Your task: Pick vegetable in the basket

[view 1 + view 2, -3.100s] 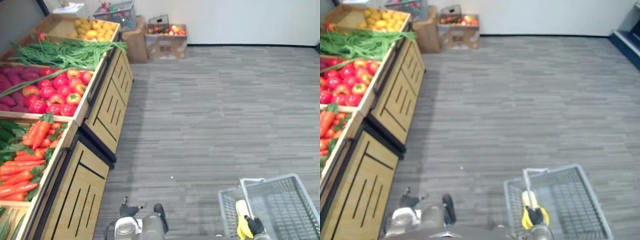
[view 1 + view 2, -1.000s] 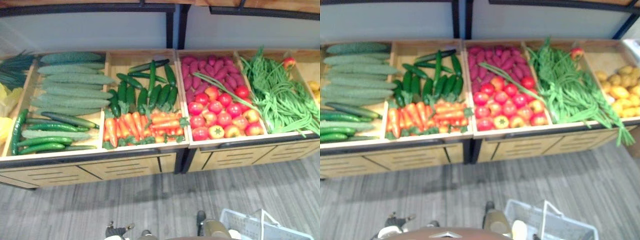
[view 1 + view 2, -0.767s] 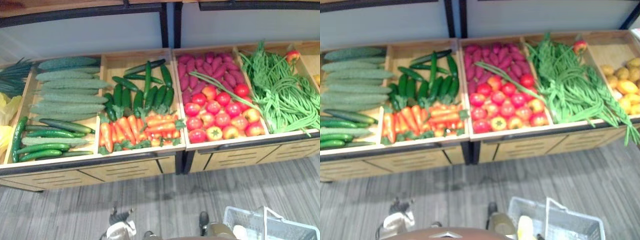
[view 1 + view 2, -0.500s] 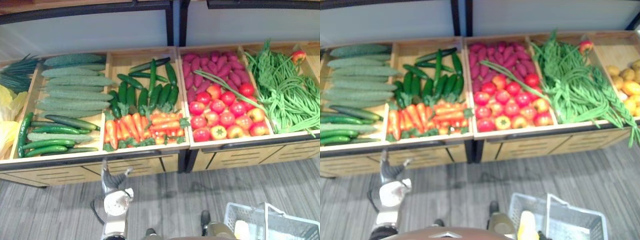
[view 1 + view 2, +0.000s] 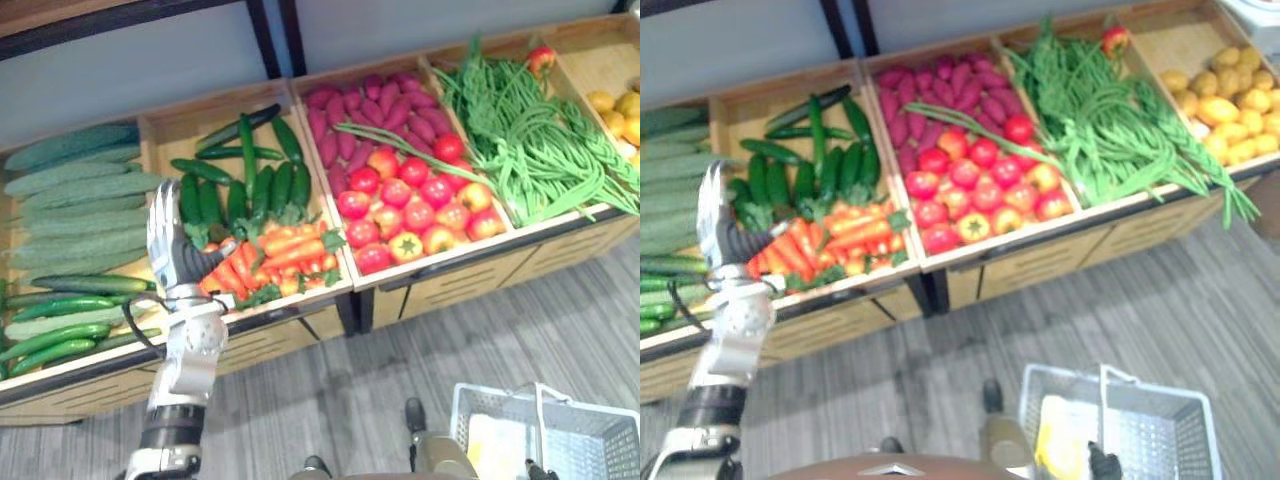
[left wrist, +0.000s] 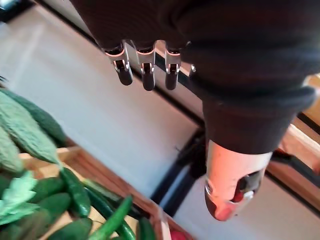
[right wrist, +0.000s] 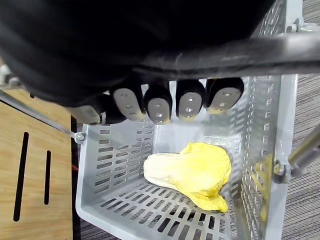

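Observation:
My left hand (image 5: 172,250) is raised with straight fingers, open and holding nothing, above the front of the crate of carrots (image 5: 280,250) and next to the long cucumbers (image 5: 70,300). In the left wrist view its fingers (image 6: 145,70) and thumb (image 6: 230,185) hang apart over dark green cucumbers (image 6: 75,192). My right hand (image 7: 170,102) is shut on the handle (image 7: 240,52) of the grey plastic basket (image 5: 590,440) at the lower right. A pale yellow leafy vegetable (image 7: 192,172) lies on the basket's floor.
A row of wooden crates holds pale ridged gourds (image 5: 80,195), dark cucumbers (image 5: 250,185), purple sweet potatoes (image 5: 370,110), tomatoes (image 5: 410,205), green beans (image 5: 530,140) and yellow fruit (image 5: 620,105). Grey plank floor (image 5: 380,360) lies between the crates and the basket.
My left arm has risen from floor level to above the front of the carrot crate. The camera has shifted, so the crates sit tilted and further left. The basket stays in my right hand.

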Available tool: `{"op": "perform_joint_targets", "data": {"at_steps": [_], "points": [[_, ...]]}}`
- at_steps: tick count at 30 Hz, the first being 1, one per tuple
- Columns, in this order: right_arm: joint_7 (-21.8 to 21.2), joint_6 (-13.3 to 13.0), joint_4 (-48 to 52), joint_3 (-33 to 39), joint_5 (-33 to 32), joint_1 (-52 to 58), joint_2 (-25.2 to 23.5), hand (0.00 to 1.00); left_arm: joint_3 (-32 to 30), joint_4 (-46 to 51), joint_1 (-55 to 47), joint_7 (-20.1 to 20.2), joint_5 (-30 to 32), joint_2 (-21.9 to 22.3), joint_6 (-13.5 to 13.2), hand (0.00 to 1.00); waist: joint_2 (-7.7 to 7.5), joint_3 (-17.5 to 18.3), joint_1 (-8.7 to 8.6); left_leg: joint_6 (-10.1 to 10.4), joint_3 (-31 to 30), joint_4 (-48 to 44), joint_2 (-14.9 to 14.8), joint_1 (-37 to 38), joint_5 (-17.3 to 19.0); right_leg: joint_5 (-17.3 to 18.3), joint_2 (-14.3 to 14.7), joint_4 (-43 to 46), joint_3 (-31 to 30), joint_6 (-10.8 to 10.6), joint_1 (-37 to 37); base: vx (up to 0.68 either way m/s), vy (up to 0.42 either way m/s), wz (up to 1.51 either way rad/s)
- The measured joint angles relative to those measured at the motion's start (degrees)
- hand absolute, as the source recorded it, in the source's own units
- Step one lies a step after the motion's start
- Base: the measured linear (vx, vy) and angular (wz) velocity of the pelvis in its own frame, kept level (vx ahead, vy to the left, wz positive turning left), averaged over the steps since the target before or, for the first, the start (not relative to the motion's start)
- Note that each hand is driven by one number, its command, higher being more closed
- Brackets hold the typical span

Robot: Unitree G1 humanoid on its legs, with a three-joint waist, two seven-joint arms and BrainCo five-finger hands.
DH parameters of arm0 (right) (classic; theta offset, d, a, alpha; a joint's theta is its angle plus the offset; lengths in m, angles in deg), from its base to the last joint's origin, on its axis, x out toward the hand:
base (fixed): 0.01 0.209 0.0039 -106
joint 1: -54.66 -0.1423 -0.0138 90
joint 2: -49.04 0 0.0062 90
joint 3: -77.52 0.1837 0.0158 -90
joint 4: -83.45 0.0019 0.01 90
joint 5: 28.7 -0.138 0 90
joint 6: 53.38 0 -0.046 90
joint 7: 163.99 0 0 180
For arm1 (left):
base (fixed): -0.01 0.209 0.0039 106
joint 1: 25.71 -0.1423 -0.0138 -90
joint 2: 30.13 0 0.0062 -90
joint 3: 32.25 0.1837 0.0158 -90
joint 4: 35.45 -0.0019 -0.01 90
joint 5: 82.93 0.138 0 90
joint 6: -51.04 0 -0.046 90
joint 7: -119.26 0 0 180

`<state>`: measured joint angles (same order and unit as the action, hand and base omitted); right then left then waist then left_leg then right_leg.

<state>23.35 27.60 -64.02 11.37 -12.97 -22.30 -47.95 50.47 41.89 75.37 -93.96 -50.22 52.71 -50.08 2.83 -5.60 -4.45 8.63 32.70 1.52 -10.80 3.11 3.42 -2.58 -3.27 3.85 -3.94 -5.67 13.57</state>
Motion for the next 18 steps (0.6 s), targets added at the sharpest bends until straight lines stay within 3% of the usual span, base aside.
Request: {"op": "perform_joint_targets", "data": {"at_steps": [5,8,18], "points": [[-0.02,-0.2,3.46,-2.25,0.11,-0.35,0.26,1.0,5.84,-7.52,5.86,3.8,2.47,-6.85,0.05,0.0,-0.15,-1.05,-0.06,0.35,3.35,-1.92,-0.88,-1.1,1.39,-1.4,0.98,-0.18,-2.93,0.17,2.2,-0.02,-0.042,-0.3],[-0.01,-0.22,4.8,-2.75,0.13,-0.14,0.29,1.0,8.74,-9.01,8.13,7.22,3.88,-8.56,-0.07,0.0,-0.13,-1.36,-0.02,0.42,3.98,-2.05,-0.96,-1.41,1.45,-2.2,1.03,-1.22,-3.21,0.27,2.22,-0.02,-0.031,-0.08],[0.01,-0.49,7.6,-4.06,0.14,0.01,1.1,1.0,14.4,-15.25,14.0,12.28,5.26,-8.9,0.05,0.0,-0.01,-2.91,0.02,0.52,4.09,-3.81,-1.5,-2.59,2.15,-2.84,0.93,-2.08,-3.42,0.16,2.3,0.0,-0.005,0.0]]}}
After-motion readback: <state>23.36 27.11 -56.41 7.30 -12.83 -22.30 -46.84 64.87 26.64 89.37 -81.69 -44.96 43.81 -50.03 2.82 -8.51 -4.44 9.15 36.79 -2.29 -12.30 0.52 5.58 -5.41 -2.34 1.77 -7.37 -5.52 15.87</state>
